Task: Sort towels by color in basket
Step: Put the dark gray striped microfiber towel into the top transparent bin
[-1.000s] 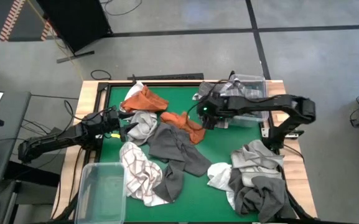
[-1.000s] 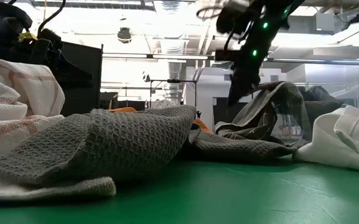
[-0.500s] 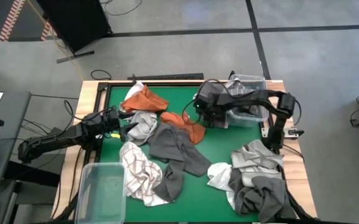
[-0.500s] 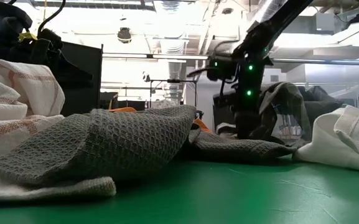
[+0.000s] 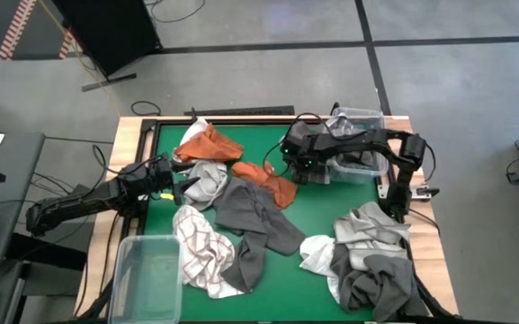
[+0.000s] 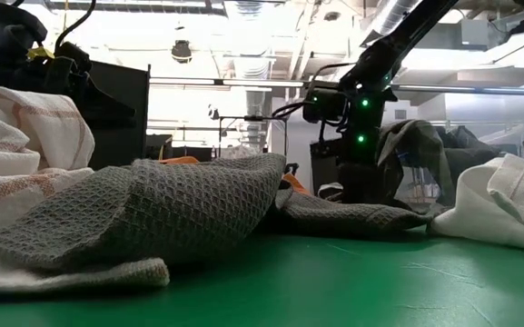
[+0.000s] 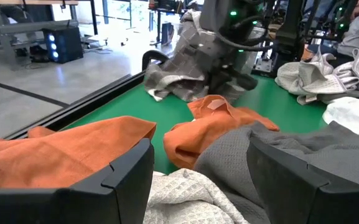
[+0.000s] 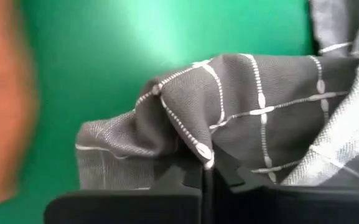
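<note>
Towels are strewn over the green table: two rust-orange ones (image 5: 210, 144) (image 5: 270, 182), dark grey ones (image 5: 257, 218), a white checked one (image 5: 201, 254) and a grey and white heap (image 5: 367, 261) at the near right. At the far right, a dark grey towel with thin white check lines (image 8: 254, 106) lies beside a clear bin (image 5: 360, 148). My right gripper (image 8: 204, 183) is down on this towel and shut on it. My left gripper (image 7: 198, 186) stands open high over a light grey towel (image 5: 203, 180) at the left, holding nothing. My right gripper pinches a raised fold (image 8: 195, 146) of the grey checked towel between its two fingers. The fingers come from above, pointing down (image 6: 357, 177). The towel rests on the table around the fingers, slack. How many layers the fold has, I cannot tell.
A second clear bin (image 5: 147, 274) stands at the near left corner. The table has a raised black rim (image 5: 133, 135). Bare green surface shows between the orange towel and the right heap (image 5: 317, 211) and at the far middle (image 5: 259, 135).
My right gripper has come down from above the table onto the grey checked towel by the far-right bin, shifting a little toward the table's near edge. It now stands shut on a fold of it. The towels have kept their places.
</note>
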`<action>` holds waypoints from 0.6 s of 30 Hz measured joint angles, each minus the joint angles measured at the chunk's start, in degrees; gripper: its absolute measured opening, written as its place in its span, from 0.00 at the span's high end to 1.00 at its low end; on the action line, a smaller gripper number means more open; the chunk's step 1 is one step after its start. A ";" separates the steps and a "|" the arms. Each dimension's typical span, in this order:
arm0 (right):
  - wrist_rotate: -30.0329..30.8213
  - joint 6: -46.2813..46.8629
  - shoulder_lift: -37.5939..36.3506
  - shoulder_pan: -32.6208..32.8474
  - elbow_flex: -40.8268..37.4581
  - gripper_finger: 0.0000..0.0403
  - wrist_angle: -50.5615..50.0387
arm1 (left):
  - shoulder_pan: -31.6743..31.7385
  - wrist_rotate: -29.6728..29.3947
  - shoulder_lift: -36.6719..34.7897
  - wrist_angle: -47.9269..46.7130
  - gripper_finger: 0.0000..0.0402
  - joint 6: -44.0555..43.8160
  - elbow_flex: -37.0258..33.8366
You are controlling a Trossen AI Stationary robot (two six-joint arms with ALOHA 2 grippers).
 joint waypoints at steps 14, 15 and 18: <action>19.41 5.64 -28.93 9.96 0.09 0.95 -6.91 | 0.00 0.00 -0.01 0.16 0.39 -0.02 0.02; 21.51 6.50 -31.09 10.61 0.09 0.95 -8.23 | -0.02 0.00 -0.01 0.17 0.39 -0.02 -0.01; 26.93 9.71 -37.31 12.19 0.10 0.95 -12.15 | 0.00 0.00 -0.02 0.19 0.39 -0.02 -0.01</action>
